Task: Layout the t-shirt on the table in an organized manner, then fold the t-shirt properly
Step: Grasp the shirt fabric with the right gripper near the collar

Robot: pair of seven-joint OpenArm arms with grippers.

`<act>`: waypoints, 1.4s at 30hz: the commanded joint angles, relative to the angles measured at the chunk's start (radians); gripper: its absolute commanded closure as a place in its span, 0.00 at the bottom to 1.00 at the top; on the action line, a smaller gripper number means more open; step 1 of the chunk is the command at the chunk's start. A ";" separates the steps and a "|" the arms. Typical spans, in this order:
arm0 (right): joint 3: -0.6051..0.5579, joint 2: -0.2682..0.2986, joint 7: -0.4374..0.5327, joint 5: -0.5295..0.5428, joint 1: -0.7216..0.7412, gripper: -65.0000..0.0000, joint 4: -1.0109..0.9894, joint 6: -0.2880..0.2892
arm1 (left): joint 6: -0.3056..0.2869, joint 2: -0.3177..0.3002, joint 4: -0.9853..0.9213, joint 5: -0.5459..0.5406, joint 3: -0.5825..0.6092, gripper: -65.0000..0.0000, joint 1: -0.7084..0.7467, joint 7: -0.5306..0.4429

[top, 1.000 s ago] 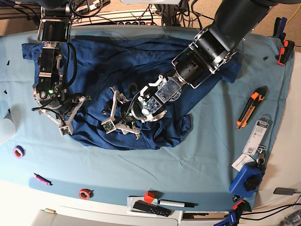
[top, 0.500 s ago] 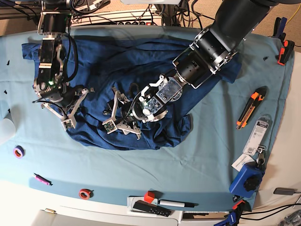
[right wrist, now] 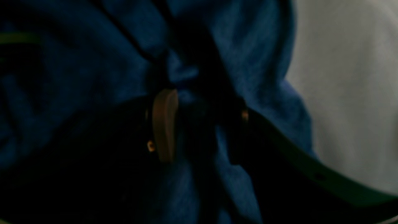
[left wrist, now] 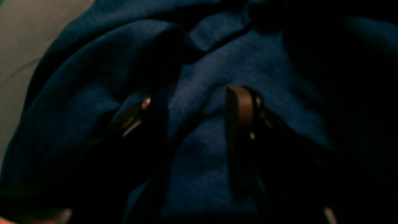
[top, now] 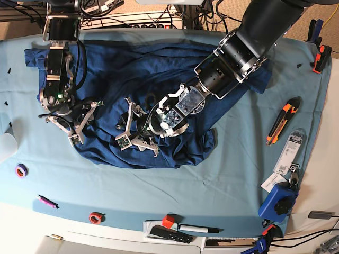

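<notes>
**Shirt under both sets of fingers**

On the counter (top: 238, 174), the shirt (top: 159, 69) lies spread but rumpled across the far and middle part of the teal cloth, its near hem bunched and curling up at the corner toward the base view's right. One sleeve reaches the far corner at that view's left; the other pokes out from under the big arm at its right.

Left fingers (top: 128, 127) stand apart, low over the middle of the shirt near its lower hem. From the left wrist view, the two fingers (left wrist: 239, 112) straddle a soft ridge of navy knit; cloth fills the gap between them (left wrist: 192, 124), though whether the tips press into it is hard to tell in the dark. Folds pile up beyond the fingers, and a strip of pale counter shows at that view's left edge.

Right fingers (top: 79, 124) also stand apart, over the shirt's edge at the base view's left. In the right wrist view, a twisted fold of shirt (right wrist: 199, 77) runs down between the fingers (right wrist: 164, 124), close against both. Whether they grip it I cannot tell. Bare counter (right wrist: 342, 77) lies just beside that fold.

The left arm (top: 238, 53) comes in from the far right of the base view, slanting down and across the shirt, wrist angled toward the near left. The right arm (top: 55, 69) drops almost straight from the far edge at that view's left, wrist bent so the fingers point toward the near side.
</notes>
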 commanded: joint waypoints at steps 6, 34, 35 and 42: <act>0.005 0.012 0.015 0.002 0.033 0.62 -0.031 -0.003 | 0.003 0.014 0.016 -0.006 -0.003 0.55 -0.030 -0.025; 0.005 0.012 -0.136 0.037 -0.074 1.00 0.206 -0.005 | 0.003 0.014 0.016 -0.005 -0.003 0.55 -0.027 -0.025; 0.005 0.012 -0.136 0.050 -0.084 1.00 0.206 -0.004 | 0.003 0.014 0.016 -0.005 -0.003 0.55 -0.027 -0.025; 0.005 0.012 -0.176 0.132 -0.109 1.00 0.206 -0.001 | 0.003 0.014 0.016 -0.005 -0.003 0.55 -0.027 -0.025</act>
